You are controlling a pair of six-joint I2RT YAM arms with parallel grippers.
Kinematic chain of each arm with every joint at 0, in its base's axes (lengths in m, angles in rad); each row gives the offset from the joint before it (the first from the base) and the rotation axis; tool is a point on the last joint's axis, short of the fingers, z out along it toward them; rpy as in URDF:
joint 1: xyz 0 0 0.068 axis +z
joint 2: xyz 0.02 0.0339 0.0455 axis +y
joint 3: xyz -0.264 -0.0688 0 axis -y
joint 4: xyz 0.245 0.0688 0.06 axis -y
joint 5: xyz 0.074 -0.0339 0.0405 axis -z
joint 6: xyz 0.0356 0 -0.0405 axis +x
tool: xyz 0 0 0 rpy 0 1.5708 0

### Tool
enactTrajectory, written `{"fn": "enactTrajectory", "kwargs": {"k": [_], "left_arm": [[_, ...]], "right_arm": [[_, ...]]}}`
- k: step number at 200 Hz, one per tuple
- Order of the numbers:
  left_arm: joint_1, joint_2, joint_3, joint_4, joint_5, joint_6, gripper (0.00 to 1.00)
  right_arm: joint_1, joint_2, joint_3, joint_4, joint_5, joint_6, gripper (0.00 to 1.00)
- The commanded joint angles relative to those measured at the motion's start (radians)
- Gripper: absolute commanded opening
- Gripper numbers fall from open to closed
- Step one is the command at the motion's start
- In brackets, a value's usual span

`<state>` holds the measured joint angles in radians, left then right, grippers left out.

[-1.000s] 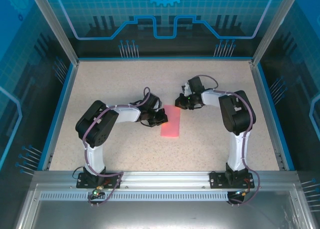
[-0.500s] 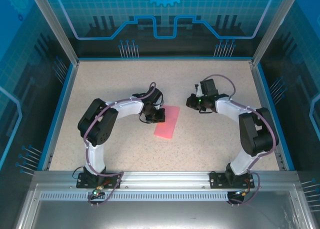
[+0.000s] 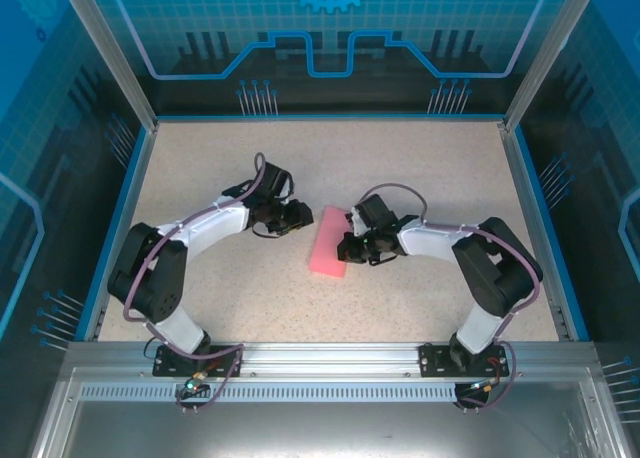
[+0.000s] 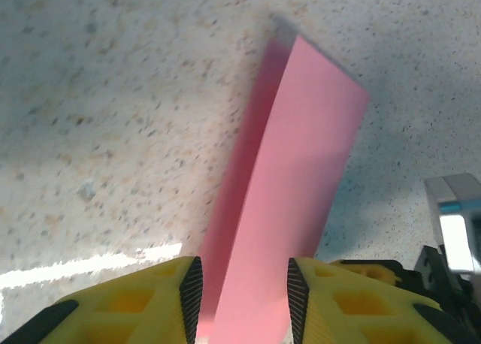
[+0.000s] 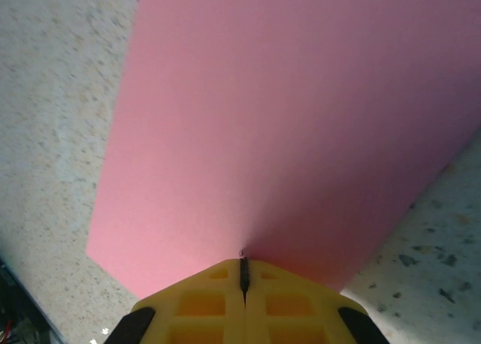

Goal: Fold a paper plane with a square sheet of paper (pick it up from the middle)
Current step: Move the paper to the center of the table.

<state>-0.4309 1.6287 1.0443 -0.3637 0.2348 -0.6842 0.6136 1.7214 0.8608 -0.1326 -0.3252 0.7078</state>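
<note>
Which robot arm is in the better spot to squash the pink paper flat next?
Probably the right. The right gripper is shut with its tip down on the paper, ready to press along it. The left gripper stands open at the paper's end, pressing nothing.

robot lab cell: alu frame [image 3: 108,53], blue printed walls [image 3: 330,38], speckled table [image 3: 250,308].

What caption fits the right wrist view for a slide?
Shut right claw meets the near edge of the folded pink-red paper sheet on the speckled table.
</note>
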Motion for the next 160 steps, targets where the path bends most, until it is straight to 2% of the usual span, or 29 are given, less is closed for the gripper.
{"fn": "enactTrajectory", "kwargs": {"k": [1,43,92,111,131,160], "left_arm": [[-0.002,-0.054,-0.064,0.007,-0.030,-0.066,0.38],[-0.002,-0.145,-0.197,0.083,-0.046,-0.148,0.38],[-0.003,-0.209,-0.286,0.131,-0.071,-0.213,0.37],[-0.005,-0.222,-0.308,0.154,-0.076,-0.238,0.35],[-0.014,-0.234,-0.326,0.184,-0.082,-0.266,0.32],[-0.039,-0.232,-0.329,0.220,-0.081,-0.293,0.29]], "right_arm": [[0.034,0.041,0.007,0.011,0.018,0.038,0.02],[0.087,0.124,0.013,0.093,0.033,0.167,0.02],[0.156,0.240,0.144,0.193,0.035,0.360,0.02],[0.148,0.239,0.190,0.182,0.027,0.349,0.02],[0.097,0.177,0.178,0.178,0.029,0.307,0.02],[0.005,0.148,0.226,0.060,-0.003,0.157,0.03]]}}
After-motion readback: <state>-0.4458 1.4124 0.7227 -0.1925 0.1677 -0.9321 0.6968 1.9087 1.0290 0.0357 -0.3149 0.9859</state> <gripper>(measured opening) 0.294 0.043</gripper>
